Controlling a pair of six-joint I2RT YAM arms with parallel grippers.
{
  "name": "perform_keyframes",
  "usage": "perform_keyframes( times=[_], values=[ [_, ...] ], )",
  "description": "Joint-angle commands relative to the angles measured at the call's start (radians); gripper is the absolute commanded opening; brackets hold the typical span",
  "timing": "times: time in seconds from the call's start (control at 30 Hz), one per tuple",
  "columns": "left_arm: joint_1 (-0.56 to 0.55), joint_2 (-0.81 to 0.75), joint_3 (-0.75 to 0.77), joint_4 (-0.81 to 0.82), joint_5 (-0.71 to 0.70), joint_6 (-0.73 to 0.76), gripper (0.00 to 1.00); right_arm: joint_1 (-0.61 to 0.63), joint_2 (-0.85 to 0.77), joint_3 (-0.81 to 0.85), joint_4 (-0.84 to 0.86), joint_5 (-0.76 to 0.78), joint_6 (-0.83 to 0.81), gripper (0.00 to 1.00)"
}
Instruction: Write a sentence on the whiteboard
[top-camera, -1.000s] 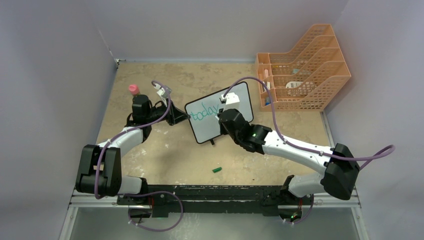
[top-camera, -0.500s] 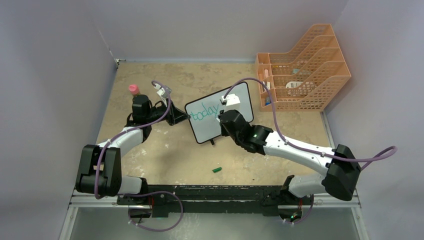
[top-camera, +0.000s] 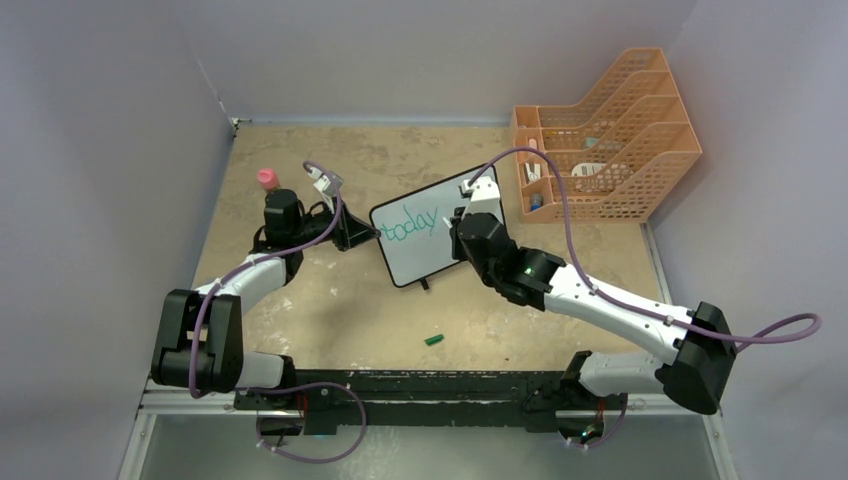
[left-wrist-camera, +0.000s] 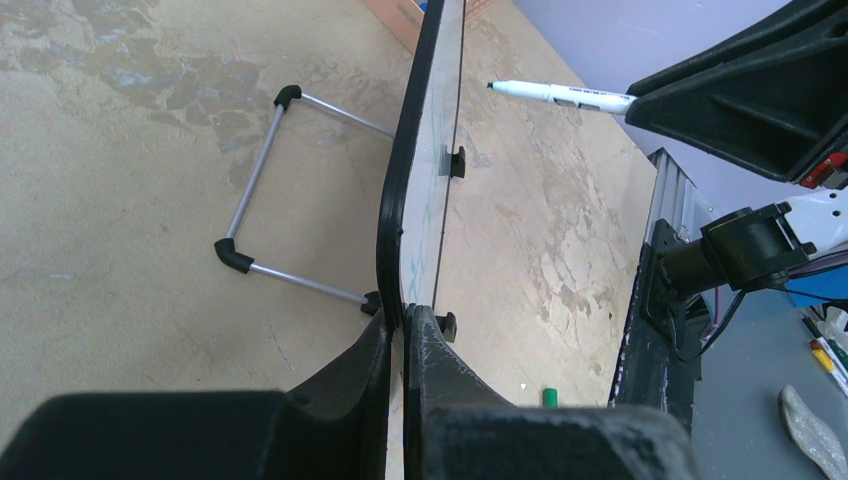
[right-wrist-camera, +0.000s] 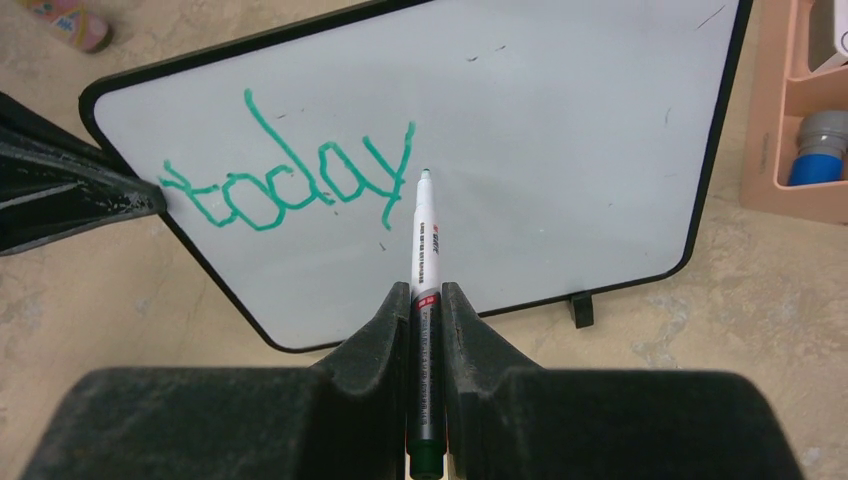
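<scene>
The left gripper (left-wrist-camera: 405, 325) is clamping the whiteboard's (right-wrist-camera: 560, 150) 9 o'clock edge while the right gripper (right-wrist-camera: 425, 300), pinching the marker (right-wrist-camera: 420, 240), is hovering at 3 o'clock of "today" (right-wrist-camera: 290, 180), the only word written yet.

Plain pale lilac walls close the space on three sides: a back wall (top-camera: 420, 60), a left wall (top-camera: 90, 200) and a right wall (top-camera: 760, 200). The tabletop (top-camera: 330, 300) is beige with darker mottled stains. An aluminium rail (top-camera: 175, 403) runs along its near edge. The light is even, with soft shadows.
</scene>
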Motion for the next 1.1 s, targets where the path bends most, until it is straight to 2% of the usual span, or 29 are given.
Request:
perform_keyframes(
  times=[0.0, 1.07],
  values=[
    [-0.007, -0.024, 0.031, 0.009, 0.007, 0.042, 0.0, -0.014, -0.01, 0.009, 0.077, 0.037, -0.022, 0.0],
    [-0.008, -0.015, 0.031, 0.006, 0.005, 0.045, 0.0, -0.034, 0.057, 0.04, 0.179, 0.049, -0.069, 0.0]
  ],
)
